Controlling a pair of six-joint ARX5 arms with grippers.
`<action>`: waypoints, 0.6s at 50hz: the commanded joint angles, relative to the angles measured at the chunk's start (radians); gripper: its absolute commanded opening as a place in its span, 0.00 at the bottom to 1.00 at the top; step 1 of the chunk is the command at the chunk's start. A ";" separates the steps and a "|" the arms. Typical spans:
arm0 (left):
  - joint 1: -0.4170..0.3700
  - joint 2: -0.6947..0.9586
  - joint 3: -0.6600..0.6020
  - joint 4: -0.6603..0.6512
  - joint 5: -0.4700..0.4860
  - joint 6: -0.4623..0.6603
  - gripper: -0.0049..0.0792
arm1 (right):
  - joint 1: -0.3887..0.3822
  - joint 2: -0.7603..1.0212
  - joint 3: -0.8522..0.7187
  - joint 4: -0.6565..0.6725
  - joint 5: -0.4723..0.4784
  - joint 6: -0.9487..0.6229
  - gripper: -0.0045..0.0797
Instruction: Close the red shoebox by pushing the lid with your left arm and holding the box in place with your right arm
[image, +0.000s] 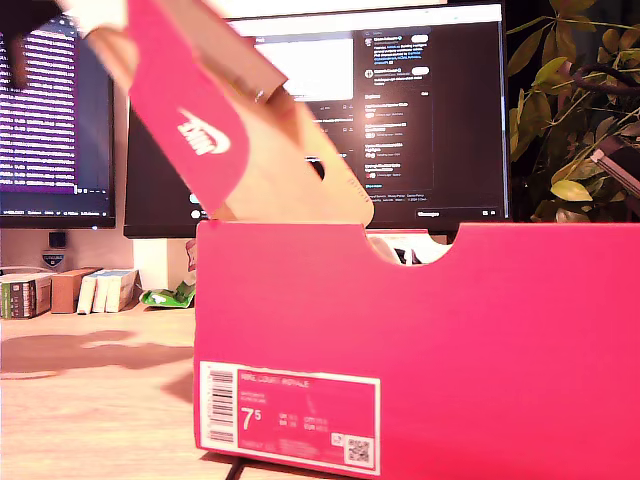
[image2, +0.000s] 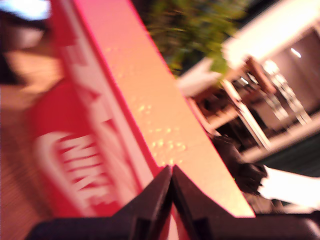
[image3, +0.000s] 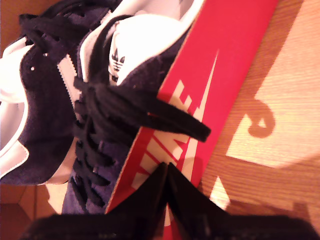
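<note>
The box (image: 420, 350) sits on the counter (image: 90, 400), filling the near part of the exterior view, label end toward that camera. Its lid (image: 240, 130) is raised, tilted up and back over the box toward the exterior view's left, brown inside facing out, logo flap hanging. So not closed yet; I'd judge the task early to mid, w/ the lid yet to swing down.

Why the lid stands so: prob. it hinges along the box's left edge and is propped or being pressed from behind. In the first wrist view my first gripper (image2: 171, 172) has its fingers together, tips meeting right at the lid's (image2: 150, 110) red edge – touching or just short, blur stops me telling. Shut fingers make a blunt pusher, which suits shoving rather than gripping.

My second gripper (image3: 166, 170) also has fingers pressed together, tips at or just over the box's wall (image3: 220, 75) w/ the logo. That fits bracing the box so it won't slide when the lid is pushed. Contact not certain. Inside the box, dark shoes (image3: 65, 100) w/ white stripes and black laces; one lace (image3: 165, 117) drapes over the wall and could get pinched under the lid.

Arm pose: neither arm's links show clearly. A dark blurred shape (image: 25, 30) above the lid at the exterior view's top left may be an arm; can't say which.

Behind the box: monitors (image: 400, 110); plant (image: 575, 110) beyond its far end.
</note>
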 joint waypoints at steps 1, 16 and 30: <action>-0.091 0.050 -0.093 -0.041 -0.028 -0.023 0.04 | 0.023 -0.004 0.011 0.038 -0.053 -0.006 0.04; -0.202 0.051 -0.093 0.035 -0.081 -0.073 0.04 | -0.067 -0.035 0.097 -0.016 -0.019 -0.035 0.04; -0.275 0.051 -0.093 0.063 -0.125 -0.093 0.04 | -0.169 -0.093 0.291 -0.270 0.147 -0.190 0.04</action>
